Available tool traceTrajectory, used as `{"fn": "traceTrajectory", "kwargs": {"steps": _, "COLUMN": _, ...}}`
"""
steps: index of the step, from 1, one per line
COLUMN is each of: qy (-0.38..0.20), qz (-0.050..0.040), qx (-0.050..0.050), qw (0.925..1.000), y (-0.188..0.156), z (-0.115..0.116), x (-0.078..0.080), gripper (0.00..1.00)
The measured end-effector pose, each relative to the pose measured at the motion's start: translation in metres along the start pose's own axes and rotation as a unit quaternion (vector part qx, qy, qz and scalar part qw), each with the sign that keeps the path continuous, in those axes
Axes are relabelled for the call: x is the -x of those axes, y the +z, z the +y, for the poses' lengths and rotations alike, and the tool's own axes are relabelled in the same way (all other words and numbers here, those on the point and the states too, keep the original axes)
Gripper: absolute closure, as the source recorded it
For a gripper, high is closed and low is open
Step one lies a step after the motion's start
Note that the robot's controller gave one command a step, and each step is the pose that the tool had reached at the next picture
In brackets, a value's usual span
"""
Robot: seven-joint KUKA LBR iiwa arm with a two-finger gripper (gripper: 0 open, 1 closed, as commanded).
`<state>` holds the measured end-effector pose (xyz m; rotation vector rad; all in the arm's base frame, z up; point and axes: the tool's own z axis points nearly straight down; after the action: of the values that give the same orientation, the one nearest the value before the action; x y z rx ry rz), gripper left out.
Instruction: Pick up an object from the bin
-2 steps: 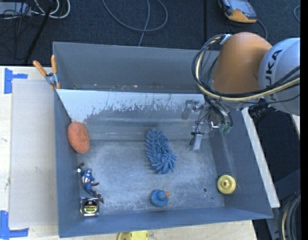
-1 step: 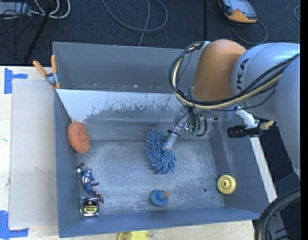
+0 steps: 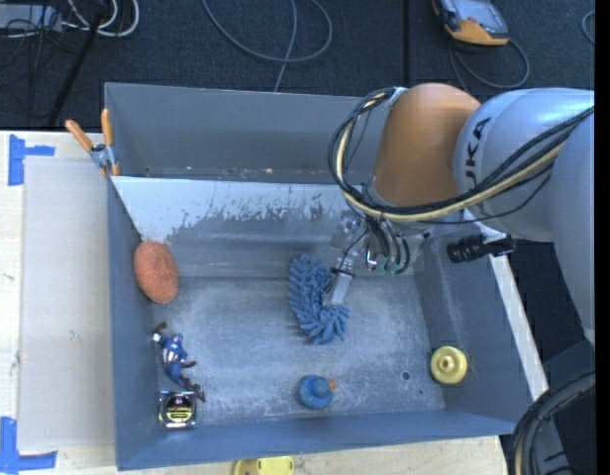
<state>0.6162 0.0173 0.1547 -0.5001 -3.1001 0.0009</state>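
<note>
Gripper [image 3: 337, 293] low in the middle of the bin, tip down on a blue shaggy chenille piece [image 3: 307, 290]. It touches the piece's right side. Width of the claw: cannot tell from this angle, and no hold is confirmed. The orange wrist cover [image 3: 424, 142] and looped cables sit above it, by the right wall.

Grey metal bin [image 3: 236, 156], contents loose and mostly well apart:
- blue shaggy piece at centre of the floor, under the gripper
- blue round item with an orange bit [image 3: 314, 392] near the front wall, below the shaggy piece
- yellow round disc [image 3: 449, 364] at front right
- orange oval lump [image 3: 156, 271] against the left wall
- small blue figurine [image 3: 173, 352] at front left, with a yellow-and-black tape measure [image 3: 177, 410] just in front of it

Bin floor scuffed, pale streaks on the back wall. Behind the bin is dark flooring with cables [image 3: 285, 18].
</note>
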Motion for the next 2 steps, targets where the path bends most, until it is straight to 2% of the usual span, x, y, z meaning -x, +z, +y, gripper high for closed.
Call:
{"fn": "traceTrajectory", "kwargs": {"steps": 1, "qy": -0.038, "qz": -0.0002, "qx": 0.001, "qw": 0.9993, "y": 0.036, "z": -0.015, "x": -0.003, "gripper": 0.00}}
{"fn": "traceTrajectory", "kwargs": {"steps": 2, "qy": 0.125, "qz": -0.0014, "qx": 0.001, "qw": 0.9921, "y": 0.083, "z": -0.022, "x": -0.006, "gripper": 1.00}}
